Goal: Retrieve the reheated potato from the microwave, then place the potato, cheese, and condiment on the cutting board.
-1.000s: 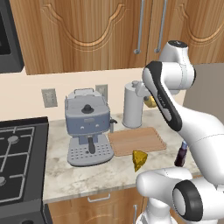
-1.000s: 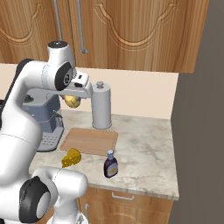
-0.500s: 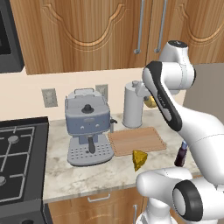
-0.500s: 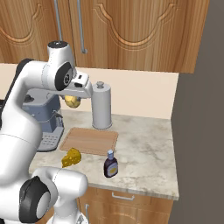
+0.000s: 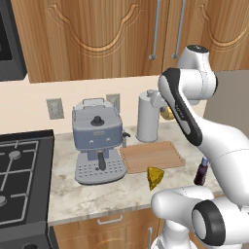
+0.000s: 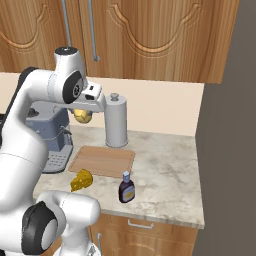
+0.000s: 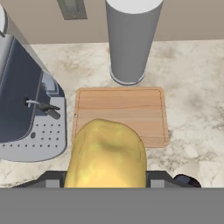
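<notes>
The yellowish-tan potato (image 7: pixel 107 153) sits between my fingers, and my gripper (image 7: pixel 105 180) is shut on it, high over the counter. Below it lies the light wooden cutting board (image 7: pixel 120 107), bare on top. From the right base the potato (image 6: pixel 83 116) hangs above the board's (image 6: pixel 102 161) left end. The yellow cheese wedge (image 5: pixel 155 177) lies on the counter just in front of the board (image 5: pixel 151 155). The dark condiment bottle (image 6: pixel 126 187) stands upright off the board's front right corner. A black corner of the microwave (image 5: pixel 7 48) shows at the upper left.
A grey coffee machine (image 5: pixel 97 141) stands left of the board, close to its edge. A tall grey cylinder (image 5: pixel 146 116) stands right behind the board. A black stove (image 5: pixel 19 180) lies further left. Wooden cabinets hang above, and the counter ends at the right (image 6: pixel 200 200).
</notes>
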